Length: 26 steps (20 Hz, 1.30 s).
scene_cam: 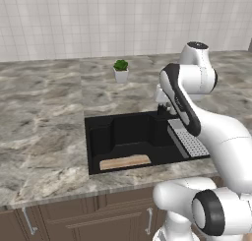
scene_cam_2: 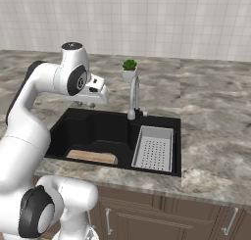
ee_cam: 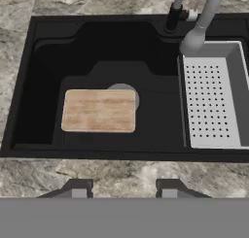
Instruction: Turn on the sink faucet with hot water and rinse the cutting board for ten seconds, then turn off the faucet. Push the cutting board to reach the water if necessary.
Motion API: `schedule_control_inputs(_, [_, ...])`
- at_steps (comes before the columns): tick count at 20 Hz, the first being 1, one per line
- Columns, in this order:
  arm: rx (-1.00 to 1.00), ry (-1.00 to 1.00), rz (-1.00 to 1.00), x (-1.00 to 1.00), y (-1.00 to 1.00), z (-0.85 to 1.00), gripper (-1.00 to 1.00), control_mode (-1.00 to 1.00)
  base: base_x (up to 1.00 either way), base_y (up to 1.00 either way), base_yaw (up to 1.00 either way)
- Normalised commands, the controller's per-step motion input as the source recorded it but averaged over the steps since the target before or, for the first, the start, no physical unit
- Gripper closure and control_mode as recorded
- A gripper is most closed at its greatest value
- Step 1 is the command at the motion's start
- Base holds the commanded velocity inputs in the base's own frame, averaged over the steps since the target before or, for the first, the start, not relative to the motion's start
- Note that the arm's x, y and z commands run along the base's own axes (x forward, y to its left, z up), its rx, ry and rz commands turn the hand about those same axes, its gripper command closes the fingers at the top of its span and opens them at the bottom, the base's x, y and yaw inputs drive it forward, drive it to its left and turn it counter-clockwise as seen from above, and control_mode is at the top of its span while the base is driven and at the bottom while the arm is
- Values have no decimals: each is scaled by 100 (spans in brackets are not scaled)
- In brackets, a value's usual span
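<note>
Black sink set in marble counter; cutting board lies flat on basin floor, toward the near wall, partly covering the grey drain; grey perforated drainer tray occupies the basin's right end, apart from the board; faucet stands at the back rim, spout arched over the tray's corner. Gripper held above the sink, jaws apart, nothing between them. Small potted plant behind the faucet.
</note>
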Motion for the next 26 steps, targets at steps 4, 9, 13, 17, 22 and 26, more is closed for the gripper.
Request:
schedule_control_inputs(4, [0,3,0,0,-3,0,-100,-100,0,0,0])
schedule_control_inputs(9, [0,6,0,0,-16,6,-100,-100,0,0,0])
schedule_control_inputs(13, [0,14,0,0,-35,22,-100,-100,0,0,0])
schedule_control_inputs(17, [0,16,0,0,-47,9,-100,-100,0,0,0])
schedule_control_inputs(22, [0,10,0,0,-58,0,-100,-100,0,0,0])
schedule_control_inputs(26, [5,0,0,0,-60,-20,-100,-100,0,0,0])
